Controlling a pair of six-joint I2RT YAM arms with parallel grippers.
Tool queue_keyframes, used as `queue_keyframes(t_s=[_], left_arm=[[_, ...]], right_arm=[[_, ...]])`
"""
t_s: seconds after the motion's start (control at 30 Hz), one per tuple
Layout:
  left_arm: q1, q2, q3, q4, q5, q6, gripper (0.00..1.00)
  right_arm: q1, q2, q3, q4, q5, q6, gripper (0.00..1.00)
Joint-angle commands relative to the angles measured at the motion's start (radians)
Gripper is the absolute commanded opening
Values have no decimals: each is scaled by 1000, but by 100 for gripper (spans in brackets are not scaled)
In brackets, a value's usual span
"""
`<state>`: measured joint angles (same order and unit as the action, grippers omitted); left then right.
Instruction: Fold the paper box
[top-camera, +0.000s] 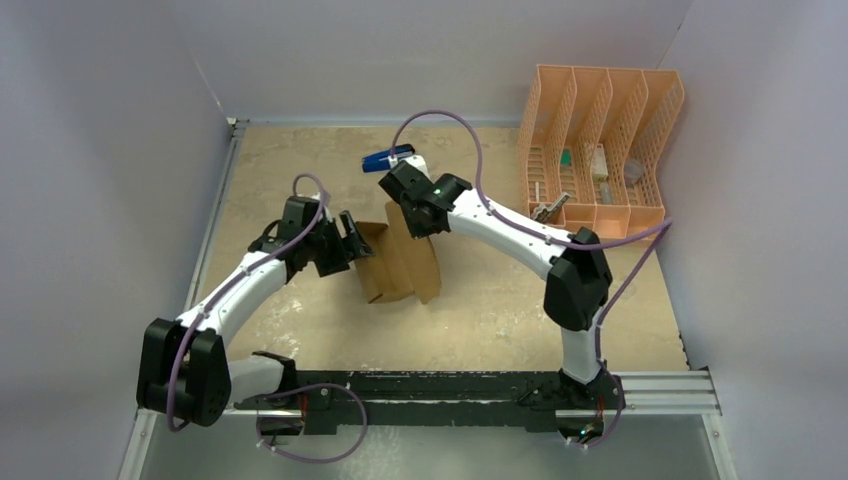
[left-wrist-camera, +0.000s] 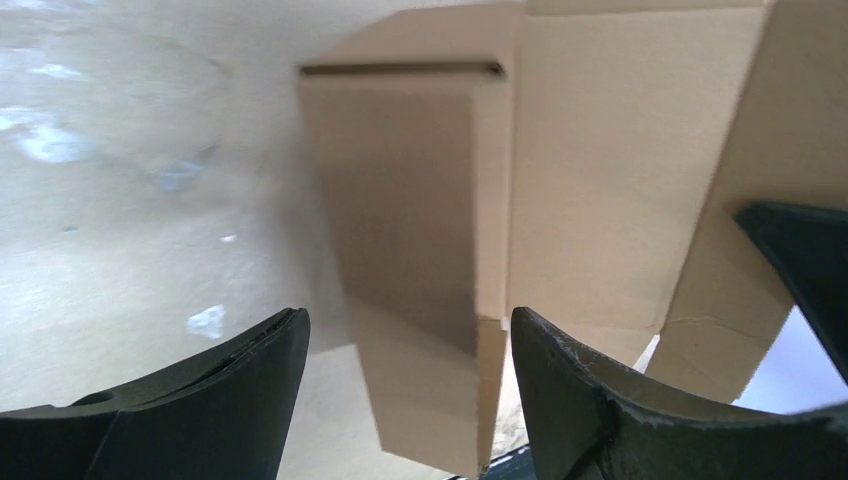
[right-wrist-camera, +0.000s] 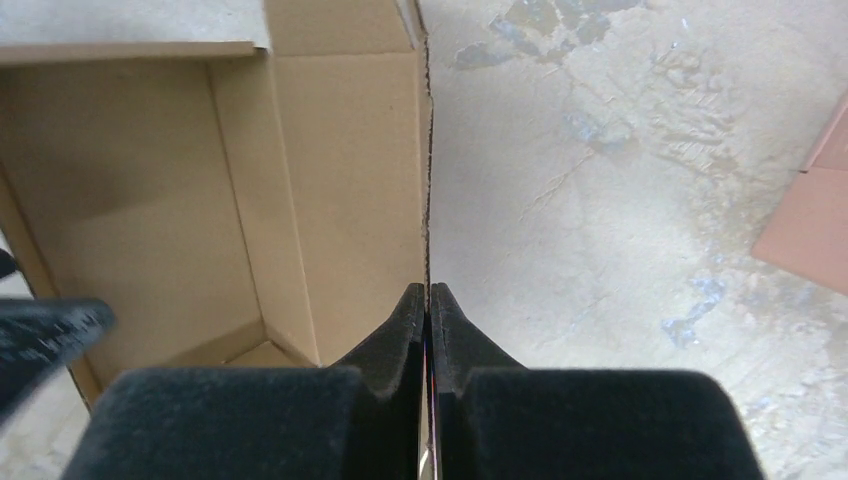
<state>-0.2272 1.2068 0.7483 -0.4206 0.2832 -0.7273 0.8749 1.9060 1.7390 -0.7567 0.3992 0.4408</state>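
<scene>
Guessing the paper box (top-camera: 400, 262) is sitting half-folded, walls up but top gaping, right fingers (right-wrist-camera: 405, 325) pinching a wall edge, left fingers (left-wrist-camera: 570, 390) hanging open around a panel.

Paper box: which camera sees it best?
Top external: it shows nearly the whole paper box, standing open between both arms. The right wrist view sees its inside and the wall the right claw pinches. The left wrist view sees just close-up flaps.

Desk (top-camera: 490, 320): beige, mottled.
Middle: brown paper box (top-camera: 405, 262), partly folded.
Far right corner: peach mesh file organizer (top-camera: 660, 112).
</scene>
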Motion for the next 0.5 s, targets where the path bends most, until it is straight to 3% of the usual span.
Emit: queue_keyframes(t_s=[0.0,0.27,0.47], left_arm=[[-98,52,48,161,-18,-114,74],[-120,47,57,130,-127,-107,74],[-147,118,-2,370,1,-193,72]], right_arm=[[33,54,126,-129,118,-17,4],[78,131,285,-243,241,-23,5],[107,169,390,-300,318,-56,6]])
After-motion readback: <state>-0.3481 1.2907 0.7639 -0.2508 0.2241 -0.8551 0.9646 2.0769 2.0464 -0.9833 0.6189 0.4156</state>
